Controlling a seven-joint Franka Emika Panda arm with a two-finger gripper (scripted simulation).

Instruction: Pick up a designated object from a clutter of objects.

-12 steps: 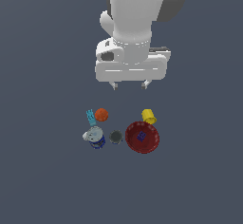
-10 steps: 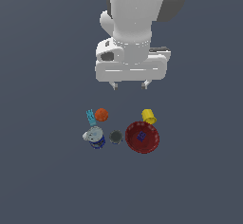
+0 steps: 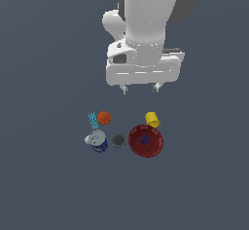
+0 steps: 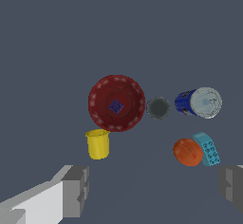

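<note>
The small yellow cup point(image 3: 152, 119) lies on its side on the grey floor just beyond the red bowl point(image 3: 146, 141); in the wrist view the cup point(image 4: 98, 144) shows its hollow inside beside the bowl point(image 4: 116, 103). My gripper point(image 3: 140, 88) hangs open and empty above the clutter, its fingertips point(image 4: 76, 190) well apart and clear of every item. The orange ball point(image 3: 103, 118), light-blue piece point(image 3: 93, 120), dark grey disc point(image 3: 118, 140) and blue-and-silver can point(image 3: 97, 141) lie toward the exterior view's left of the cup.
The bowl holds a small blue-purple block point(image 4: 115, 106) at its centre. The items sit close together on a plain dark grey surface point(image 3: 48, 185). The arm's white body point(image 3: 146, 29) fills the upper middle of the exterior view.
The arm has shifted slightly toward the exterior view's right. The objects have not moved.
</note>
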